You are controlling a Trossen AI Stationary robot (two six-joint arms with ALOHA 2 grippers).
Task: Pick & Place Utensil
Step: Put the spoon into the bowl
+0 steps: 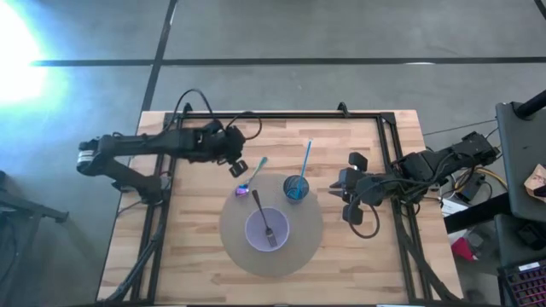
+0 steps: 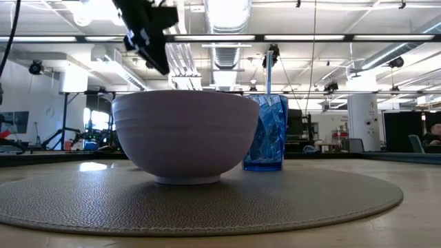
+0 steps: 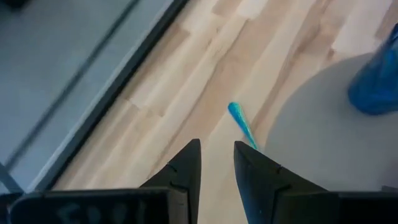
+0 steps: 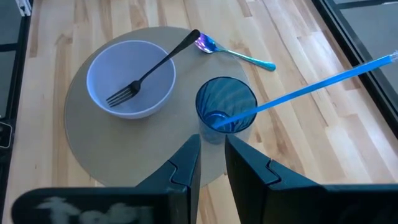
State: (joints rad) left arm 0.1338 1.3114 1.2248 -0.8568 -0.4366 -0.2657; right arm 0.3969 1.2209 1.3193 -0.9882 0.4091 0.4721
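You have the fork (image 1: 264,220) already in the bowl (image 1: 267,229), but the spoon (image 1: 250,181) lies on the mat's (image 1: 309,243) edge, ungrasped, under your left end effector (image 1: 238,167), both end effectors nearly clenched and empty.

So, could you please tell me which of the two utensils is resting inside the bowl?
The black fork: its tines sit in the lavender bowl. The iridescent spoon lies at the placemat's edge instead.
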